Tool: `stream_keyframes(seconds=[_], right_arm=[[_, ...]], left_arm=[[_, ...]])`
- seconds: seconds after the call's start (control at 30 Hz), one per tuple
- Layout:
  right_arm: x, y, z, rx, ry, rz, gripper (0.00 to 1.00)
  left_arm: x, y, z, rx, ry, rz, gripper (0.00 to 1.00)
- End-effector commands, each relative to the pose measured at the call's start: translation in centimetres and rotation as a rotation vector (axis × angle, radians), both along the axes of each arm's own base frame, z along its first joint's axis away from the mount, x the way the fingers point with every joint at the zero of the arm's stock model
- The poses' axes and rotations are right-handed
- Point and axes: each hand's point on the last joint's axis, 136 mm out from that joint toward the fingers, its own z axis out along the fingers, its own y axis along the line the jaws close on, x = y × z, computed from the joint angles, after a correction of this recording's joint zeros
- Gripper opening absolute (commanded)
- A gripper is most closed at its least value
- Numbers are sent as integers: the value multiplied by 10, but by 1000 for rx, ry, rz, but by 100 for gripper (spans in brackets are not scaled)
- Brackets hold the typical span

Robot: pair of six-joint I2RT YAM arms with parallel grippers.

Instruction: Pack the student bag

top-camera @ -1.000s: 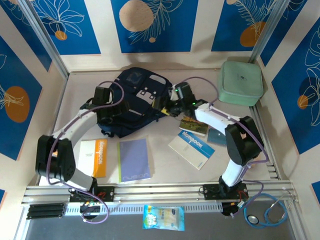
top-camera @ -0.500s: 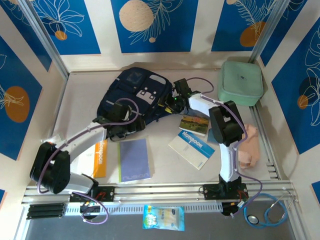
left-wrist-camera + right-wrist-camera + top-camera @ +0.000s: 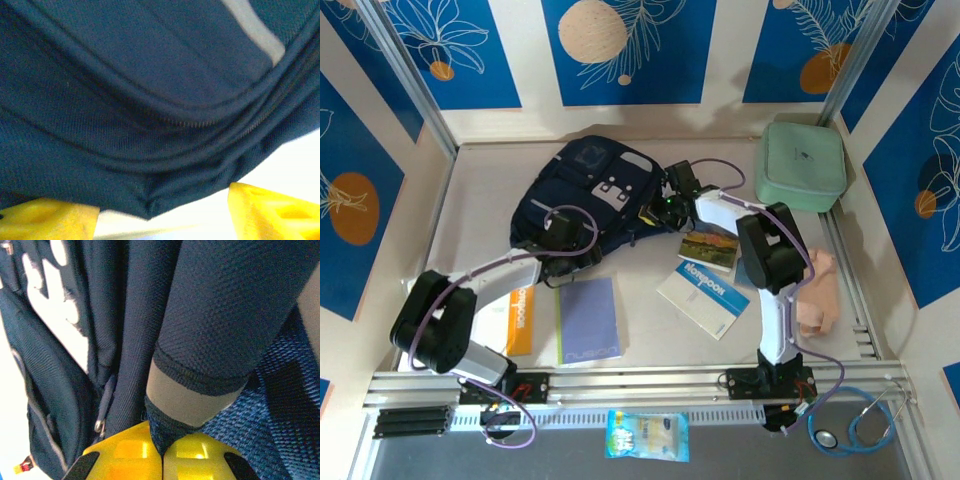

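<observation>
Near-left, the left end effector (image 3: 162, 217) is standing open, its fingers straddling the bag's (image 3: 590, 180) near hem. The bag is lying on the tabletop's (image 3: 640, 322) far middle, slanting roughly near-left to far-right. At its right edge, the right end effector (image 3: 162, 450) is pinching a fold of it.

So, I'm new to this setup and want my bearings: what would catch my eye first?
The navy backpack lies mid-table toward the back, with both arms at it: the right gripper pinched shut on a fold of its fabric, the left gripper open at its near edge. A pale green case sits in the far right corner.
</observation>
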Motion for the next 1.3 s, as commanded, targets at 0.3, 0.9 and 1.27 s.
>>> stream_keyframes(seconds=[0.3, 0.9, 1.27], right_arm=[[-42, 20, 113, 320, -111, -24, 5], [-4, 44, 138, 303, -78, -211, 6], [-11, 51, 147, 310, -32, -195, 7]], left_arm=[[100, 17, 72, 204, -349, 31, 66], [5, -66, 86, 57, -355, -352, 65], [67, -81, 87, 249, -419, -307, 58]])
